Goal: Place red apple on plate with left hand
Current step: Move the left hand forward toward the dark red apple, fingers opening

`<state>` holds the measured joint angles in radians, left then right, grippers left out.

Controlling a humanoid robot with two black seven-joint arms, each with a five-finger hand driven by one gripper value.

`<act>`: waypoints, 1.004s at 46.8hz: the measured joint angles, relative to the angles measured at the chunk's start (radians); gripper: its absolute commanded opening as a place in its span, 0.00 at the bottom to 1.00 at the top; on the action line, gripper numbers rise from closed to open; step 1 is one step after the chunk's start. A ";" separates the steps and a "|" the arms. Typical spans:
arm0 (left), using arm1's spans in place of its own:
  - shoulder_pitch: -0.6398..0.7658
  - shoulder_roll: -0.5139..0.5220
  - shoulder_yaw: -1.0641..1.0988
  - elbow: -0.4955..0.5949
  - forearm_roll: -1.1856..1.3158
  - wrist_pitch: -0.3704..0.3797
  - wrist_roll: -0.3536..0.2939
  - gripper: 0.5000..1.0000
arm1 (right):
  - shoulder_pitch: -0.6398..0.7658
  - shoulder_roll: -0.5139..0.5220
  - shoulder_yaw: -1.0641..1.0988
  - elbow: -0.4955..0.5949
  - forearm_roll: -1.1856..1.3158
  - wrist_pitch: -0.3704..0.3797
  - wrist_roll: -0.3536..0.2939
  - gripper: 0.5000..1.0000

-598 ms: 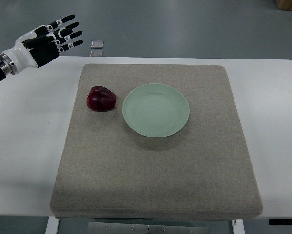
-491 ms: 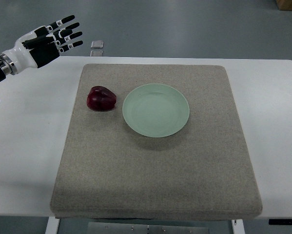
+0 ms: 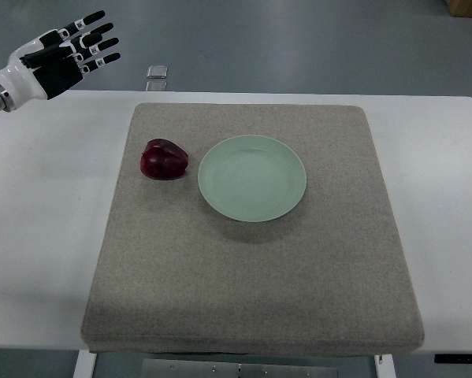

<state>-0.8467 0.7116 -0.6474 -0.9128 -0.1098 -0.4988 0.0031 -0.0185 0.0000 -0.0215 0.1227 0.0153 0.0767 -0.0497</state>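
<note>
— Where the arm enters at the far upper left, what is the left hand (image 3: 58,53) doing?
— It hangs above the worktop (image 3: 46,197) corner, fingers (image 3: 94,35) spread, nothing in its grasp, well apart from the fruit.
— And the red apple (image 3: 164,159)?
— It lies on the grey mat (image 3: 251,276), left of centre, just beside the pale green plate (image 3: 252,178) but not on it.
— Anything further right?
— Only bare mat and white worktop; a small brown block (image 3: 157,72) sits on the floor beyond the far edge

No readable txt or labels anywhere.
</note>
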 measured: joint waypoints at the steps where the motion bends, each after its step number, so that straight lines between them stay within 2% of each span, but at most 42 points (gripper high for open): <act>1: -0.001 0.000 0.001 0.000 0.001 -0.001 0.000 0.99 | 0.000 0.000 0.000 0.000 0.000 0.000 0.000 0.86; 8: -0.007 0.001 0.005 -0.004 0.072 -0.004 0.000 0.99 | 0.000 0.000 0.000 0.000 0.000 0.000 0.000 0.86; 24: -0.037 0.022 -0.031 -0.029 0.497 0.000 -0.017 0.99 | 0.000 0.000 0.000 0.000 0.000 0.000 0.000 0.86; 35: -0.061 0.032 -0.048 -0.081 0.897 -0.008 -0.017 0.99 | 0.000 0.000 0.000 0.000 0.000 0.000 0.000 0.86; 42: -0.085 0.036 -0.046 -0.083 1.049 -0.010 -0.019 0.99 | 0.000 0.000 0.000 0.000 0.000 0.000 0.000 0.86; 47: -0.087 0.066 -0.035 -0.136 1.130 -0.011 -0.041 0.99 | 0.000 0.000 0.000 0.000 0.000 0.000 0.000 0.86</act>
<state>-0.9336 0.7779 -0.6825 -1.0489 1.0205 -0.5095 -0.0383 -0.0182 0.0000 -0.0214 0.1227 0.0153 0.0767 -0.0500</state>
